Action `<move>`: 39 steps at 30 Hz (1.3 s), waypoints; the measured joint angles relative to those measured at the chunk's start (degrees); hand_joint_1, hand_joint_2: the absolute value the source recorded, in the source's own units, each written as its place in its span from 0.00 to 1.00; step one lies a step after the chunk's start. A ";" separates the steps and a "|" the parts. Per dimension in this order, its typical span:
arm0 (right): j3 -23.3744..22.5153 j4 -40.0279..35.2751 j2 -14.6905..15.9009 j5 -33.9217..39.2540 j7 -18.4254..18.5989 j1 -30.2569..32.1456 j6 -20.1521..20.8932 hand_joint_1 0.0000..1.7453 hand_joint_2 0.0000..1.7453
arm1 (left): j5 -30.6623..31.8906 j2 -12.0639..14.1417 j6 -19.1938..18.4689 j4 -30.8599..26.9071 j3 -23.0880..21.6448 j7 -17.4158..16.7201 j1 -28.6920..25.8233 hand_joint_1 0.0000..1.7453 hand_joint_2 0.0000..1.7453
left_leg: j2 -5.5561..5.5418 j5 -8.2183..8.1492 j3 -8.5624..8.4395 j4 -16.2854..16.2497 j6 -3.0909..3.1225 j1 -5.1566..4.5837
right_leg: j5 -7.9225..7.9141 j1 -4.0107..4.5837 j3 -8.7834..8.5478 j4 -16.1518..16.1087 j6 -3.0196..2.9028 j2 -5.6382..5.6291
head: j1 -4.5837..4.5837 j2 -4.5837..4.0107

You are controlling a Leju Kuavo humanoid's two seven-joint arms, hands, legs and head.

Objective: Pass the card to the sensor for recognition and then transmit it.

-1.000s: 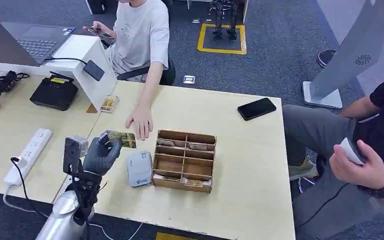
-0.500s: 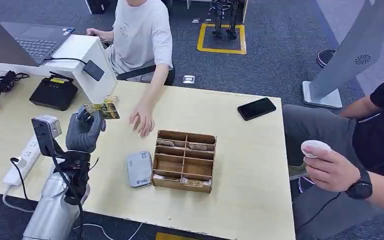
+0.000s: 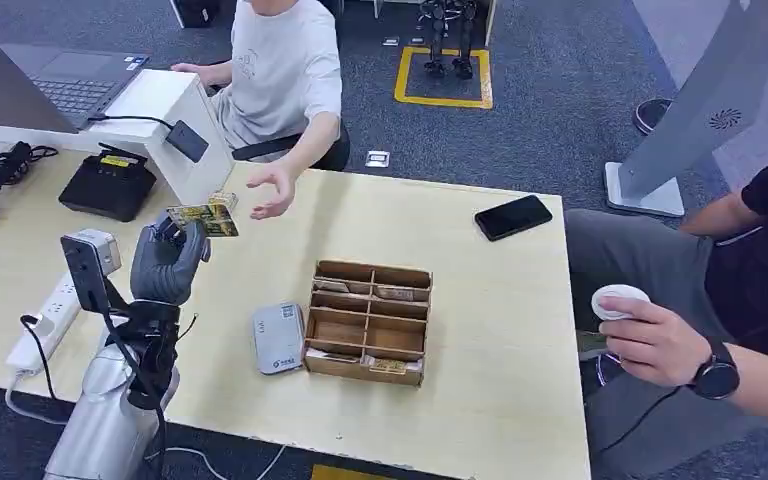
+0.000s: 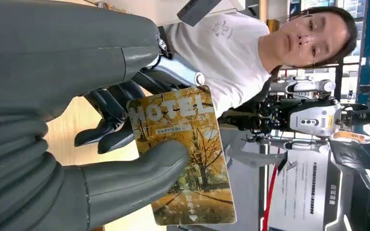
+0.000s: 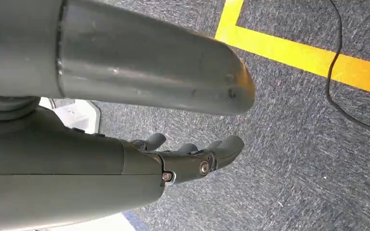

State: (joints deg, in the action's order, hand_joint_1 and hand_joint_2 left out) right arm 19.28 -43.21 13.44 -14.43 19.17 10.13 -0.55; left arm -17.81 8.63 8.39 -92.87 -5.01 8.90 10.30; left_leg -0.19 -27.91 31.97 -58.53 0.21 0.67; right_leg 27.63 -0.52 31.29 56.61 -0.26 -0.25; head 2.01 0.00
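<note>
My left hand [image 3: 168, 262] is raised over the table's left part and pinches a yellow hotel card [image 3: 203, 218] between thumb and fingers. The left wrist view shows the same card [image 4: 188, 149] printed with autumn trees, my thumb [image 4: 139, 168] pressed on its face. A person in a white shirt [image 3: 282, 60] sits across the table and holds an open hand [image 3: 272, 188] out just beyond the card. The grey card sensor [image 3: 279, 337] lies flat on the table beside a wooden card box [image 3: 369, 321]. My right hand [image 5: 192, 156] hangs over the carpet, holding nothing, fingers loosely apart.
A white stand with a dark reader [image 3: 172, 135], a black device [image 3: 112, 184], a power strip [image 3: 57, 308] and cables lie on the left. A phone [image 3: 513, 216] rests at the far right edge. A second person [image 3: 720, 330] sits at the right holding a white object.
My left hand lifted the card from near the sensor up and to the left, then held still. The seated person's hand rose off the table toward the card.
</note>
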 joint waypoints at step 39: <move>6.10 2.99 1.33 -0.31 -2.38 -3.07 2.27 0.00 0.00 | 79.52 19.19 28.85 20.13 -4.50 -2.36 15.49 1.00 1.00 | 0.36 0.28 0.40 0.02 -0.22 0.12 | -0.38 0.14 0.60 0.12 -0.30 -0.37 | 0.33 0.00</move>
State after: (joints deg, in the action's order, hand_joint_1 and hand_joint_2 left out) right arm 25.38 -40.22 14.77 -14.73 16.79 7.06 1.73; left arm 61.70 27.82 37.24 -72.74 -9.51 6.54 25.79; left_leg 0.17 -27.63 32.36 -58.51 -0.01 0.79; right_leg 27.25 -0.38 31.89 56.73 -0.55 -0.62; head 2.34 0.00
